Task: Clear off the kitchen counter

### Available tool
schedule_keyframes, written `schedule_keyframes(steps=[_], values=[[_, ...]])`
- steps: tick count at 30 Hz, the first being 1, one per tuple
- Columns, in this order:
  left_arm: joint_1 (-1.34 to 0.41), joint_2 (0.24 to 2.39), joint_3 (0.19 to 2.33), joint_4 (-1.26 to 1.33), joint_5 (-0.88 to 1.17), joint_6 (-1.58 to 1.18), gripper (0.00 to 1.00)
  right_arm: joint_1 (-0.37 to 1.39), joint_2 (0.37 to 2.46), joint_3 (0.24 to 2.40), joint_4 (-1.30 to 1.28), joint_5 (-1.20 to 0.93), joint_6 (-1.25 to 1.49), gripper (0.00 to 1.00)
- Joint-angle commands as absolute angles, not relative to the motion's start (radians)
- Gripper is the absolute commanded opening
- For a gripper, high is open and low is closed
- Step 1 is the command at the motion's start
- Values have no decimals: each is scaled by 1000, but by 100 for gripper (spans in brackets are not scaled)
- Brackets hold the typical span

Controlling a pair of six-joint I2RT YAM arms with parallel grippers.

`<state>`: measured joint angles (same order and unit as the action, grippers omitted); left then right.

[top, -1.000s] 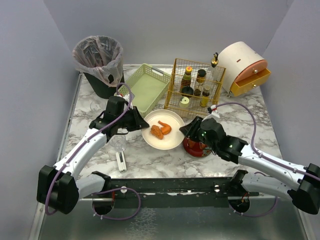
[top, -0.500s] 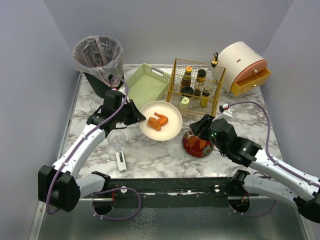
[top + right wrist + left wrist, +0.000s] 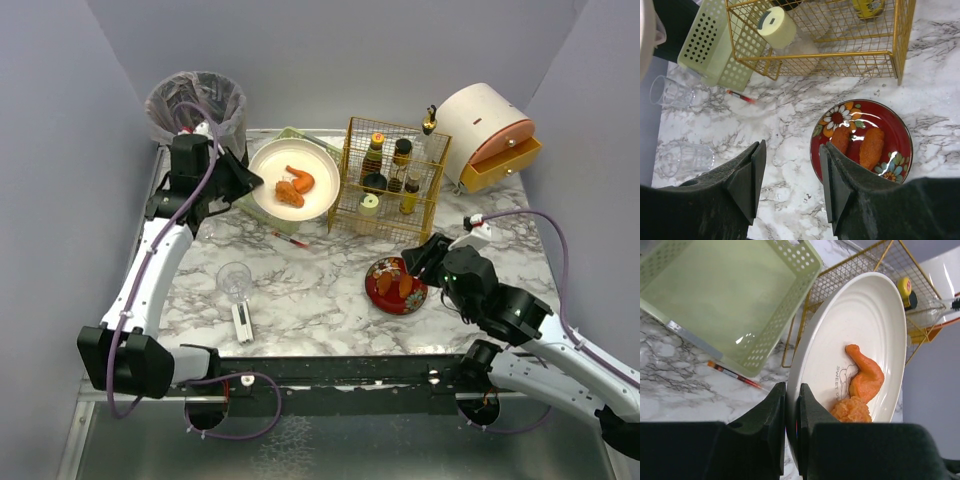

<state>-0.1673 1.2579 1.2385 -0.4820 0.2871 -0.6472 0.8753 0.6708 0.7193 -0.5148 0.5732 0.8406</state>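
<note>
My left fingers (image 3: 791, 395) are clenched on the left rim of the white plate (image 3: 320, 195). It hangs above the far left of the marble worktop (image 3: 330, 300), which lies under everything. The chicken pieces (image 3: 293, 186) sit on the plate. The lined bin (image 3: 228, 112) stands just left of the plate and a bit farther back, so I think this arm tips the food that way. My right fingers (image 3: 791, 150) are spread apart, grasping nothing, close by the red plate (image 3: 900, 150) at the near right.
</note>
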Motion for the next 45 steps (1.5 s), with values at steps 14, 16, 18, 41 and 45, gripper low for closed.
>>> schedule_keyframes(steps=[14, 16, 18, 41, 45], values=[[-10, 1622, 1835, -611, 230, -710, 0, 877, 664, 753, -591, 564, 800, 55], [17, 1664, 1896, -614, 227, -729, 0, 877, 665, 747, -590, 558, 804, 55], [41, 1712, 1945, -614, 235, -758, 0, 877, 670, 744, -589, 553, 805, 55], [321, 1954, 2194, -615, 339, -880, 0, 877, 762, 734, -568, 528, 816, 56], [356, 1963, 2200, -616, 326, -846, 0, 877, 759, 735, -578, 531, 800, 57]])
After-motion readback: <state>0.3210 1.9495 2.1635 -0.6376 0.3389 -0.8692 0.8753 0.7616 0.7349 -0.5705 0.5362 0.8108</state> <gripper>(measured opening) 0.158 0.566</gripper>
